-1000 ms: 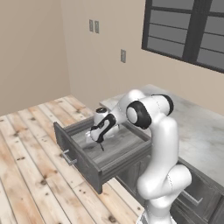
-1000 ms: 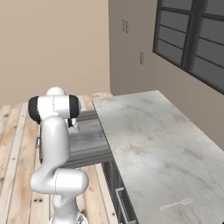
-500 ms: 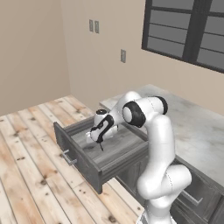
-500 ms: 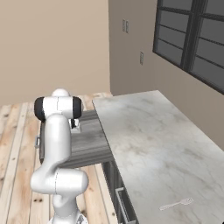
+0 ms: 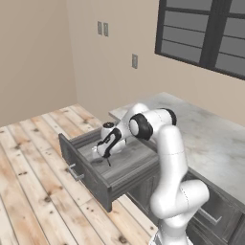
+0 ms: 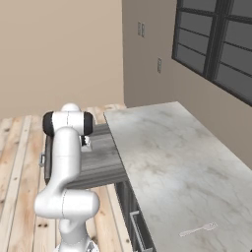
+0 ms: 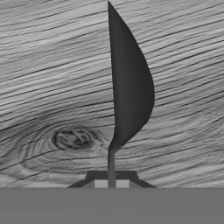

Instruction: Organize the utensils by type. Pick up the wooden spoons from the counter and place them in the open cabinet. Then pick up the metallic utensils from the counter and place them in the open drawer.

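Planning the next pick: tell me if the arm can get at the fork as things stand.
Probably not yet. The gripper is shut on the dark spoon down in the drawer, while the fork lies uncovered far along the counter.

One fork (image 6: 198, 230) lies on the one counter (image 6: 172, 152), and one dark spoon (image 7: 129, 87) hangs over the floor of the one open drawer (image 5: 95, 178). One arm (image 5: 167, 158) is present, and two wall plates (image 5: 103, 28) sit side by side, with a third (image 5: 135, 61) apart
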